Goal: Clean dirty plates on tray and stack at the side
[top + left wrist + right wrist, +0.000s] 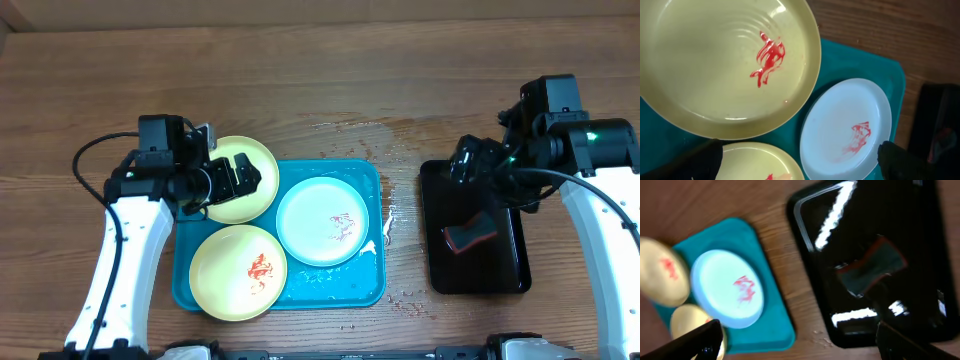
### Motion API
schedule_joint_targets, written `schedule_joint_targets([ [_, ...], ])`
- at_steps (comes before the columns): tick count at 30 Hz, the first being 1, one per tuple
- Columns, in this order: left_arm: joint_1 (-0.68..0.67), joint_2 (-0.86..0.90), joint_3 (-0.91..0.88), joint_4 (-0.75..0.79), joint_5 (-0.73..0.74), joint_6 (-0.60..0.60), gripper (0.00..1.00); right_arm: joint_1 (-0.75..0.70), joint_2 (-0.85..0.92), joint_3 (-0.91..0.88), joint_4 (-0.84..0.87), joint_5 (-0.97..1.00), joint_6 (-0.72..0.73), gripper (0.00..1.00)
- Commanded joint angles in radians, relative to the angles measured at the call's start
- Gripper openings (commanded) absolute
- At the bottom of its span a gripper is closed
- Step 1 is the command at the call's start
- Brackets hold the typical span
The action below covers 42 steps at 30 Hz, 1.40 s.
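The turquoise tray holds three dirty plates. A pale yellow plate sits at its back left and overhangs the rim. A second yellow plate is at the front left and a blue-white plate at the right. All show red smears in the left wrist view: back yellow plate, blue-white plate, front yellow plate. My left gripper is open and empty above the back yellow plate. My right gripper is open and empty above the black tray.
A smaller black tray lies to the right, with a dark sponge with a red edge on it. Water is spilled on the wood behind the turquoise tray, and droplets lie between the trays.
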Motion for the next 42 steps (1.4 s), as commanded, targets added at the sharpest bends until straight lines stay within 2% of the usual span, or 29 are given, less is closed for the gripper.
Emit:
schedule_joint_targets([
  [1, -0.023, 0.005, 0.021, -0.019, -0.067, 0.01, 1.0, 0.006, 0.011, 0.014, -0.024, 0.177, 0.177, 1.0],
  [6, -0.051, 0.005, 0.021, -0.036, -0.08, 0.009, 1.0, 0.013, 0.028, -0.088, -0.012, 0.166, 0.177, 1.0],
  [10, -0.052, 0.005, 0.021, -0.035, -0.046, 0.008, 1.0, 0.031, 0.027, -0.243, 0.083, 0.082, 0.181, 1.0],
  [16, -0.052, 0.005, 0.021, -0.019, -0.027, -0.01, 1.0, 0.029, 0.027, -0.444, 0.3, -0.104, 0.431, 1.0],
  [23, -0.053, 0.005, 0.021, 0.0, -0.027, -0.01, 1.0, 0.029, 0.027, -0.479, 0.432, -0.184, 0.647, 1.0],
  [26, -0.052, 0.005, 0.021, 0.014, -0.027, -0.01, 0.89, 0.029, 0.027, -0.479, 0.5, -0.284, 0.698, 1.0],
  [28, -0.053, 0.005, 0.021, 0.02, -0.027, -0.01, 0.73, 0.029, 0.027, -0.479, 0.572, -0.333, 0.699, 1.0],
  [30, -0.052, 0.005, 0.021, 0.025, -0.027, -0.01, 0.71, 0.029, 0.027, -0.479, 0.621, -0.338, 0.651, 1.0],
  [33, -0.053, 0.005, 0.021, 0.026, -0.027, -0.01, 0.69, 0.029, 0.027, -0.479, 0.686, -0.337, 0.472, 1.0],
  [35, -0.053, 0.005, 0.021, 0.026, -0.027, -0.009, 0.68, 0.029, 0.027, -0.479, 0.668, -0.272, 0.468, 1.0],
  [37, -0.053, 0.005, 0.021, 0.025, -0.027, -0.009, 0.66, 0.029, 0.027, -0.479, 0.606, -0.154, 0.557, 1.0],
  [39, -0.053, 0.005, 0.021, 0.026, -0.027, -0.009, 0.66, 0.029, 0.027, -0.479, 0.485, -0.018, 0.752, 0.98],
  [41, -0.053, 0.005, 0.021, 0.029, -0.027, -0.01, 0.7, 0.029, 0.027, -0.479, 0.376, 0.056, 0.918, 0.79],
  [42, -0.053, 0.005, 0.021, 0.03, -0.027, -0.01, 0.7, 0.029, 0.027, -0.479, 0.346, 0.07, 0.97, 0.77],
])
